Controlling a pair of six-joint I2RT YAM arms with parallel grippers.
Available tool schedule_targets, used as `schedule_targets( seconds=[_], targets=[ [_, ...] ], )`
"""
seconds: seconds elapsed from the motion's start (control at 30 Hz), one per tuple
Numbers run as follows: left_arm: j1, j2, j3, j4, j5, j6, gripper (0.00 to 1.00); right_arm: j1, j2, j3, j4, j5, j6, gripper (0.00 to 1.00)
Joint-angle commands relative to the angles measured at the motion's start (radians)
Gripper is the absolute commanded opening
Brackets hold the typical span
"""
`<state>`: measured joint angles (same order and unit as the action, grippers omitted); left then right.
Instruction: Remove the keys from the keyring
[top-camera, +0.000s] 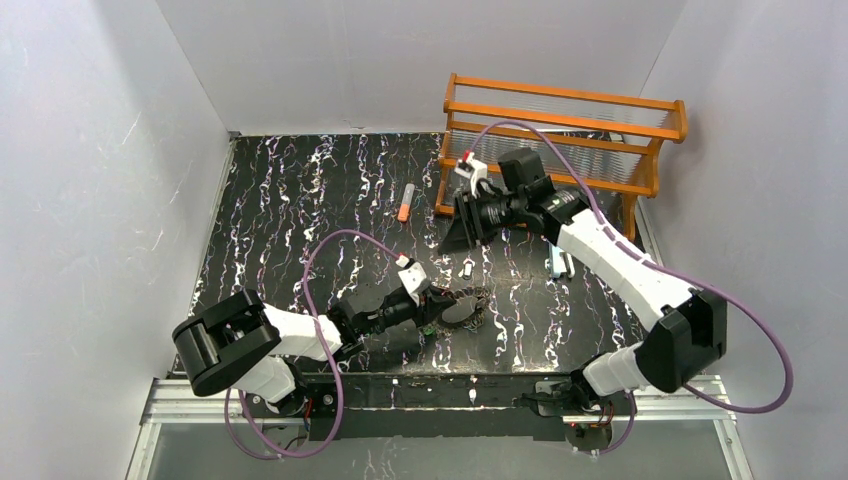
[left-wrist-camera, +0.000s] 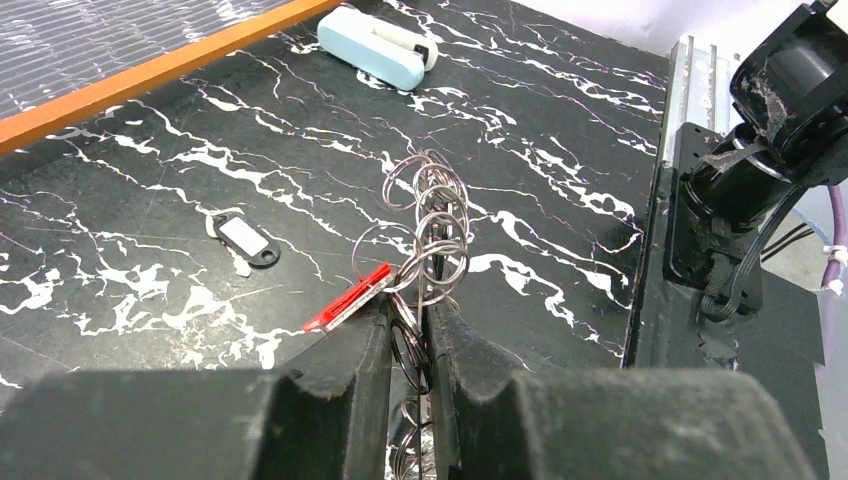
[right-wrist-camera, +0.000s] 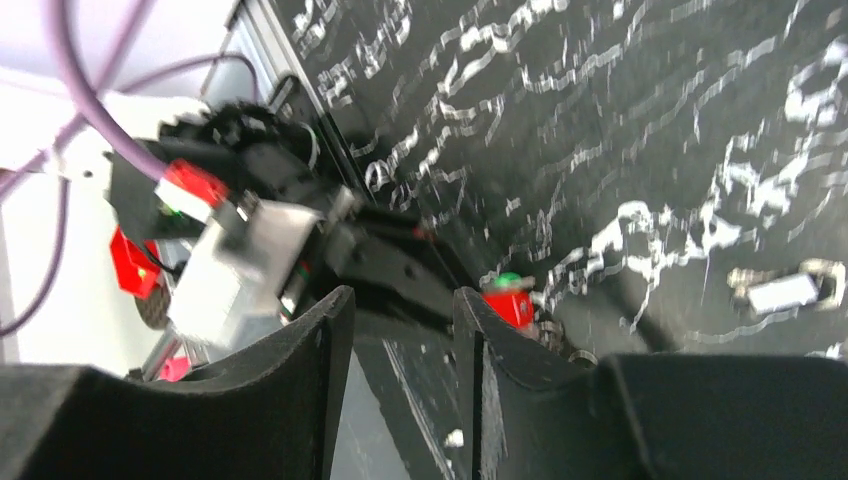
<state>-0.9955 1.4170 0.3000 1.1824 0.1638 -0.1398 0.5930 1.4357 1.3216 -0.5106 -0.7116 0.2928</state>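
Clamping the keyring (left-wrist-camera: 437, 232) is the left tool (left-wrist-camera: 408, 322).

An orange wooden rack (top-camera: 560, 93) stood at the far right corner of the black, white-veined table (top-camera: 300, 200). A small orange-and-grey tube (top-camera: 405, 203) lay just left of it. A pale blue-white clip (top-camera: 557, 262) lay nearer, below the rack.

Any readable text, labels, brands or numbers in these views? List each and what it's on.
No legible text in any view.
Black key tag: the white insert looks blank.
Red key tag: seen nearly edge-on, no print visible.
Pale blue clip: no marking visible.
Orange-and-grey tube: too small to tell.
Right wrist view: blurred, nothing readable.
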Motion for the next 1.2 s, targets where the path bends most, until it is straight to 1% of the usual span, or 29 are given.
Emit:
schedule_targets(
  seconds=[0.0,0.1,0.3,0.47,0.53,0.87,1.0,1.17],
  targets=[
    [0.009,-0.036,-0.010,0.071,-0.036,-0.014,0.00,0.002,-0.117,-0.111,-0.036,0.035,-0.070,0.47],
    [0.009,-0.039,-0.006,0.071,-0.043,-0.025,0.00,0.007,-0.161,-0.199,0.013,0.014,-0.057,0.45],
    [0.012,-0.049,-0.006,0.072,-0.048,-0.034,0.00,0.014,-0.206,-0.312,0.100,0.043,-0.042,0.44],
    [0.012,-0.051,-0.004,0.071,-0.050,-0.039,0.00,0.031,-0.181,-0.350,0.124,0.039,-0.045,0.41],
    [0.012,-0.049,-0.002,0.071,-0.049,-0.038,0.00,0.036,-0.175,-0.364,0.148,0.031,-0.036,0.37],
    [0.012,-0.057,-0.002,0.071,-0.047,-0.039,0.00,0.060,-0.126,-0.384,0.194,0.013,-0.021,0.29],
    [0.012,-0.061,-0.004,0.071,-0.052,-0.040,0.00,0.067,-0.120,-0.392,0.190,0.015,-0.021,0.27],
    [0.012,-0.062,-0.004,0.071,-0.057,-0.043,0.00,0.071,-0.128,-0.397,0.175,0.013,-0.028,0.26]
  ],
)
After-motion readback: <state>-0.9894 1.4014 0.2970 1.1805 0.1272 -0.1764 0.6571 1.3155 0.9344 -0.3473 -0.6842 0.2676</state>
